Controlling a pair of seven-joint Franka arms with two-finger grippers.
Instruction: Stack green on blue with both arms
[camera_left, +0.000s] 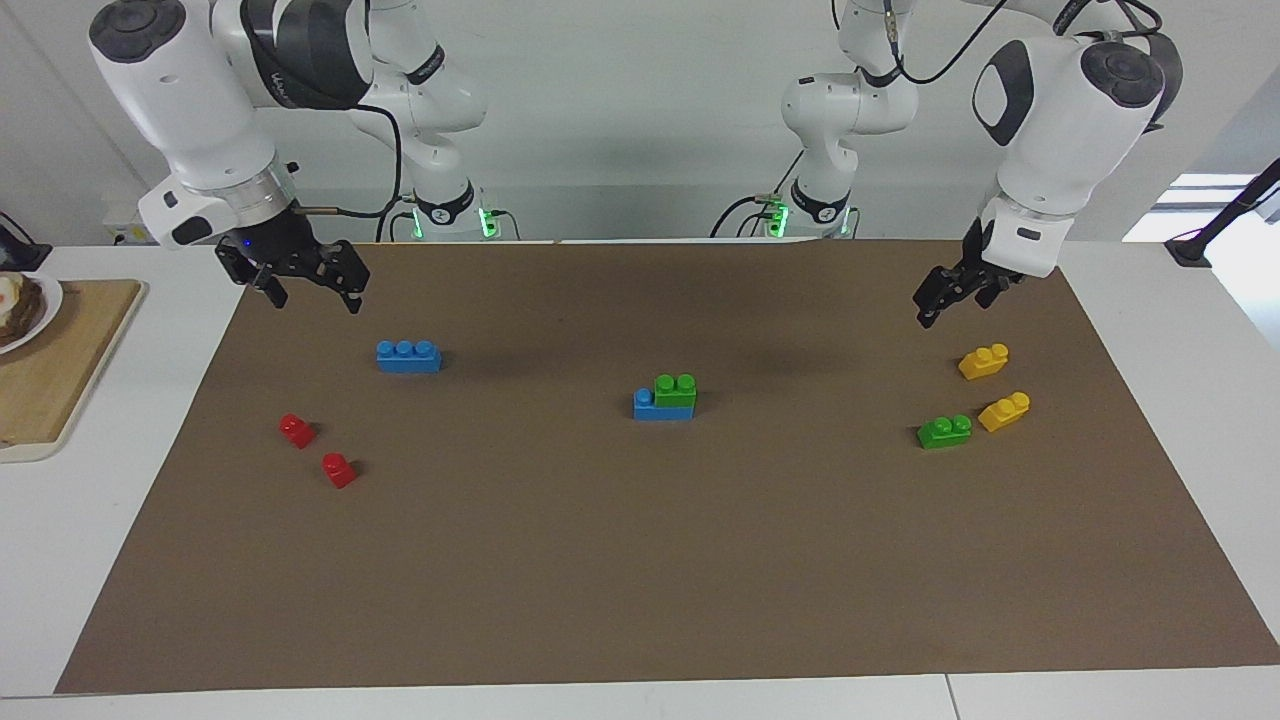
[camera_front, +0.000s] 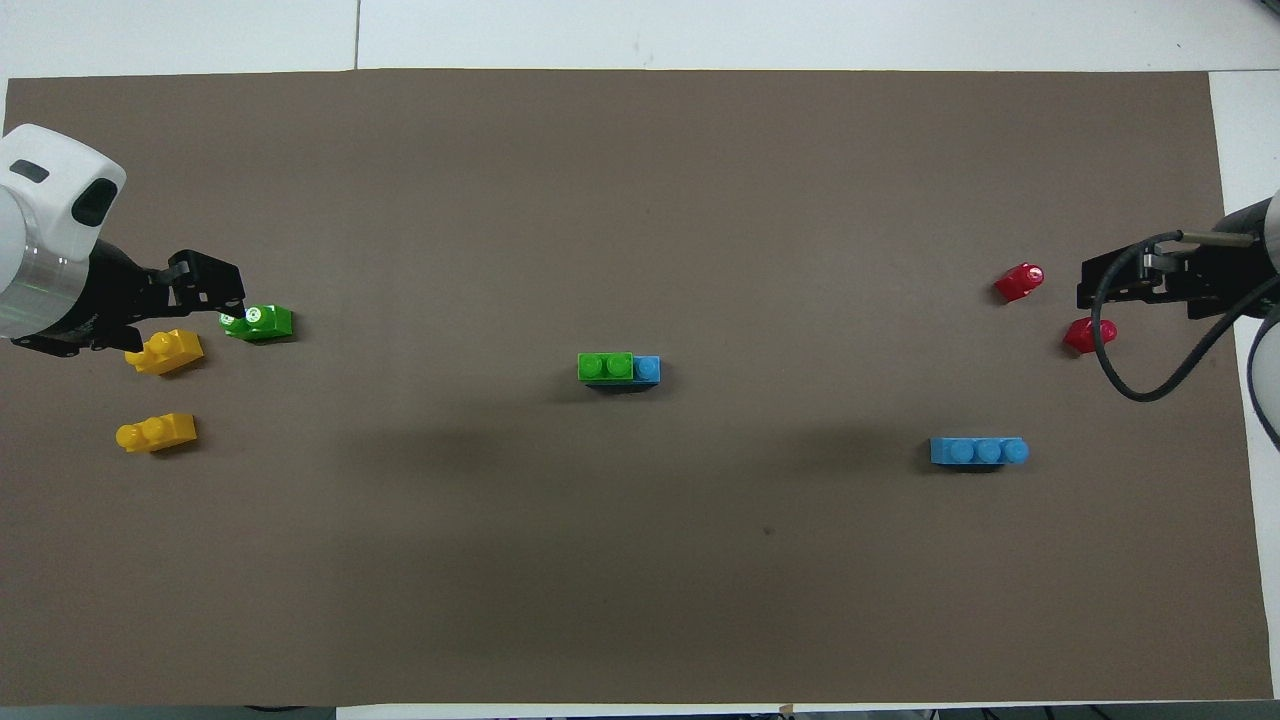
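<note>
Plate (camera_left: 25, 310) cut off at edge
</note>
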